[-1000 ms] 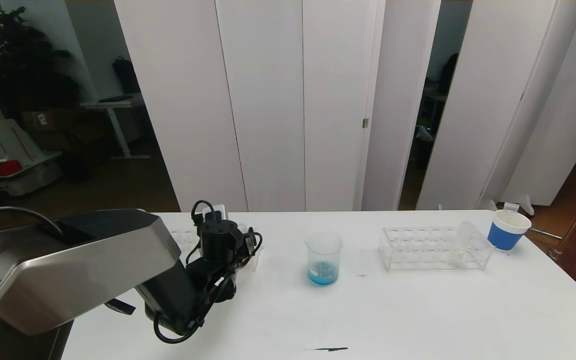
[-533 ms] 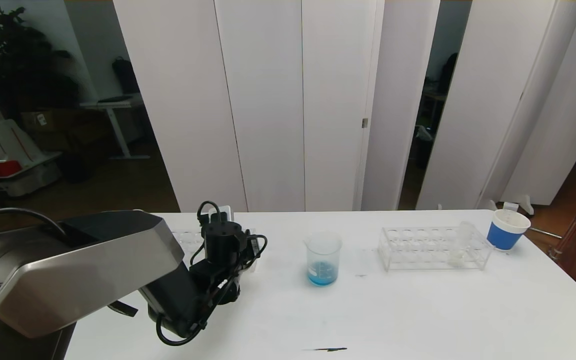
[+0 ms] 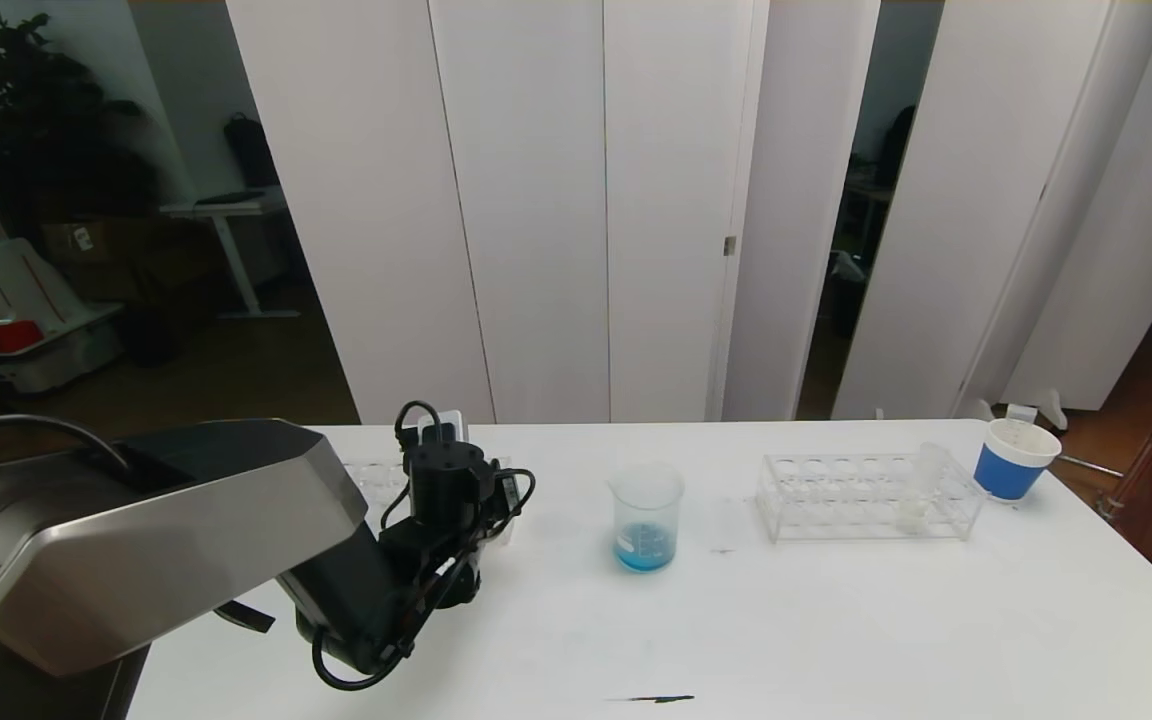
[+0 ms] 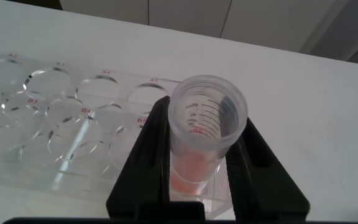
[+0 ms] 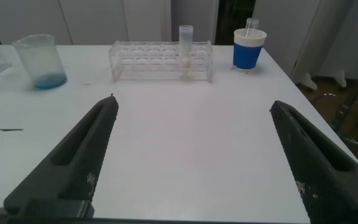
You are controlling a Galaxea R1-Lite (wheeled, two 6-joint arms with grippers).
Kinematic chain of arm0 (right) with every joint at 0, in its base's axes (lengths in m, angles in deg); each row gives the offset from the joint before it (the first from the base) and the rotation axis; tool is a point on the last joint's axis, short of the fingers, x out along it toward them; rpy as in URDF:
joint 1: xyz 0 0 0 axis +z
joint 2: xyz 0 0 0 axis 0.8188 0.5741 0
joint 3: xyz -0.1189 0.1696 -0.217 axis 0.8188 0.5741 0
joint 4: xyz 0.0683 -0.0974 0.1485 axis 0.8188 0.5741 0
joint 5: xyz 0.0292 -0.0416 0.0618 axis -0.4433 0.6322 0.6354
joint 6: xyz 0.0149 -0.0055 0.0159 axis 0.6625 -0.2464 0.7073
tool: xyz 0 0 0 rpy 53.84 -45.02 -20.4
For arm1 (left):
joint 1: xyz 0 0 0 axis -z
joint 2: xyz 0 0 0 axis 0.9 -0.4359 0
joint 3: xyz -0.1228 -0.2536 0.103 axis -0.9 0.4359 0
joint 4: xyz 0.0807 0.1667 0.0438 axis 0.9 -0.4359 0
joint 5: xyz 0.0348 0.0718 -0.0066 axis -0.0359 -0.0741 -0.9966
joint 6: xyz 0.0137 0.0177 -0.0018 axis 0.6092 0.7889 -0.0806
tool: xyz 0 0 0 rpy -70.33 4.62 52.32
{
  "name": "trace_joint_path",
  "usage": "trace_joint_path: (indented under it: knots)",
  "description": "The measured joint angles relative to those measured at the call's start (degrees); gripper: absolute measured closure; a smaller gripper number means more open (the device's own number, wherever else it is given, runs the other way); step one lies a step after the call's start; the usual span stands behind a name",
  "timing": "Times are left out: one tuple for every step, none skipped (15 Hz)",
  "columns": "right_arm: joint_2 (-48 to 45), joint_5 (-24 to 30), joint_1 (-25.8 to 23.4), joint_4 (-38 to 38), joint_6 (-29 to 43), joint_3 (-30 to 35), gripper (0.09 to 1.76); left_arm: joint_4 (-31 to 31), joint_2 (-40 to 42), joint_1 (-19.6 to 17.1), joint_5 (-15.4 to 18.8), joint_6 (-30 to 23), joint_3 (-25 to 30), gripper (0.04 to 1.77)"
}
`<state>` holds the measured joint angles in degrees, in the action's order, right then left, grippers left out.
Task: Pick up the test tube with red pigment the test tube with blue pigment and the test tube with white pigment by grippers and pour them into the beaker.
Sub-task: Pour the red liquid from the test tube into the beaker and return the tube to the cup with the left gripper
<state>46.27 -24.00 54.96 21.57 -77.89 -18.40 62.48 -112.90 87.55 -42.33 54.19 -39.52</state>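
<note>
My left gripper (image 4: 207, 134) is shut on the test tube with red pigment (image 4: 194, 174), which stands upright in the end hole of a clear rack (image 4: 55, 118). In the head view the left wrist (image 3: 446, 478) hides this tube. The beaker (image 3: 647, 520) stands mid-table with blue liquid in its bottom; it also shows in the right wrist view (image 5: 37, 59). The test tube with white pigment (image 3: 921, 485) stands in a second clear rack (image 3: 871, 495) on the right. The test tube with blue pigment is in the blue-and-white paper cup. My right gripper (image 5: 192, 102) is open and empty above the near table.
A blue-and-white paper cup (image 3: 1014, 460) stands beyond the right rack, near the table's far right corner. A thin black mark (image 3: 651, 698) lies on the table near the front edge.
My left wrist has shifted slightly right and back over the left rack, then held still. Nothing else has moved.
</note>
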Motion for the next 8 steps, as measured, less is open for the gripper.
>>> trace_joint_path:
  knots:
    - [0.02, 0.02, 0.0, 0.02, 0.0, 0.0, 0.1, -0.07, 0.18, 0.0, -0.02, 0.11, 0.02, 1.21]
    - [0.0, 0.0, 0.0, 0.0, 0.0, 0.0, 0.1, -0.27, 0.46, 0.04, 0.0, 0.13, 0.09, 1.21]
    - [0.0, 0.02, 0.0, 0.0, 0.0, 0.0, 0.1, -0.49, 0.79, 0.13, -0.02, 0.18, 0.11, 1.21]
    - [0.0, 0.02, 0.0, 0.0, 0.0, 0.0, 0.1, -0.49, 1.26, 0.22, -0.16, 0.63, 0.13, 1.21]
    - [0.0, 0.02, 0.0, 0.02, 0.0, 0.0, 0.1, -0.05, 1.84, 0.26, -0.44, 1.51, 0.2, 1.21]
    - [0.0, 0.0, 0.0, 0.0, 0.0, 0.0, 0.1, 0.24, 2.72, 0.28, -0.49, 2.47, 0.34, 1.21]
    - [0.0, 0.0, 0.0, 0.02, 0.0, 0.0, 0.1, -0.11, 3.66, 0.35, -0.46, 3.05, 0.52, 1.21]
    - [0.0, 0.02, 0.0, 0.0, -0.02, 0.0, 0.1, -0.27, 4.71, 0.37, -0.44, 3.78, 0.67, 1.21]
